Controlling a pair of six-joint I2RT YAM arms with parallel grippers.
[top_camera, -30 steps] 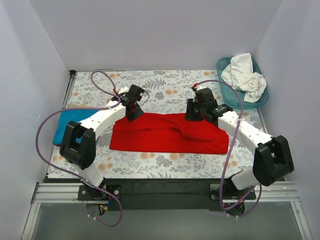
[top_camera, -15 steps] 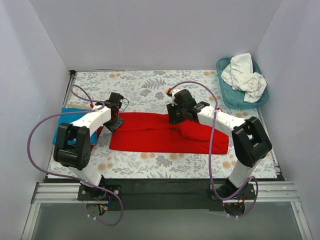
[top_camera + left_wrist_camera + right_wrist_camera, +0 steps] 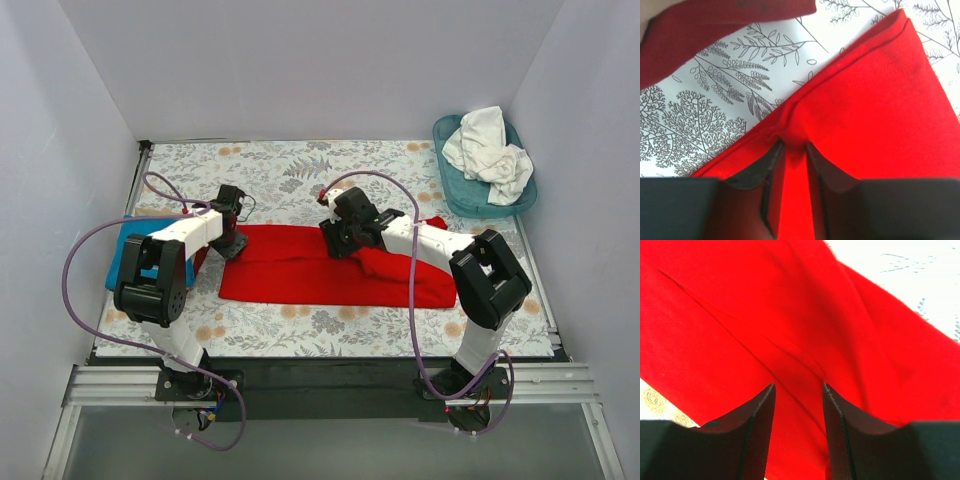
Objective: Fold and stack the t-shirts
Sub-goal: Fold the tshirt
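In the top view we see the red t-shirt (image 3: 300, 272) lying flat in the middle of the desk (image 3: 300, 165), folded into a long band. Its long axis runs left to right across the frame, with the right end a little lower than the left. A small red lobe pokes out at its upper right. The floral cloth (image 3: 380, 170) covering the desk shows all round it.

The left gripper (image 3: 232, 246) is down at the band's upper left corner. In the left wrist view its fingers (image 3: 762, 170) stand narrow, with a raised ridge of red cloth pinched between them. There the shirt's folded edge runs diagonally from lower left to upper right and ends in a corner near the top right.

The right gripper (image 3: 336, 240) is at the band's upper edge, about midway along its length. In the right wrist view its fingers (image 3: 757, 425) stand somewhat apart over red cloth, and creases run into the gap between them. We cannot tell whether they clamp the cloth.

The turquoise t-shirt (image 3: 122, 262) lies at the left edge of the desk, near the red one's left end and partly behind the left arm. The white t-shirts (image 3: 490, 145) are heaped in the teal basket (image 3: 455, 200) at the upper right, well apart from the red one.
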